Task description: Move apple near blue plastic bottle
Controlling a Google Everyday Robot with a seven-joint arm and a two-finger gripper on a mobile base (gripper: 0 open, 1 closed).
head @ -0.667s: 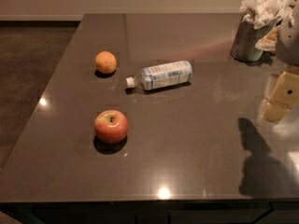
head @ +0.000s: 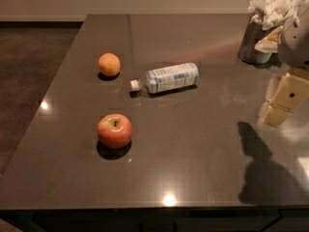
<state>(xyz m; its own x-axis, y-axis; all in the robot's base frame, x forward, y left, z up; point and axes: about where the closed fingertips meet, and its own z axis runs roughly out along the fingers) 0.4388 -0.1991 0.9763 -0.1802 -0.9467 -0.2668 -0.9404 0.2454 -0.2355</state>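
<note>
The red apple (head: 115,130) with a yellow-green patch at its stem sits on the dark table, front left. The blue plastic bottle (head: 166,78) lies on its side behind it, white cap pointing left. My gripper (head: 285,100) hangs at the right edge of the view, above the table and far to the right of both the apple and the bottle. It holds nothing that I can see.
A small orange (head: 109,64) sits left of the bottle's cap. A metal cup of white tissues (head: 263,28) stands at the back right. The table's (head: 193,168) left and front edges drop off to the dark floor.
The gripper has shifted slightly at the right edge. The apple, bottle and orange have not moved.
</note>
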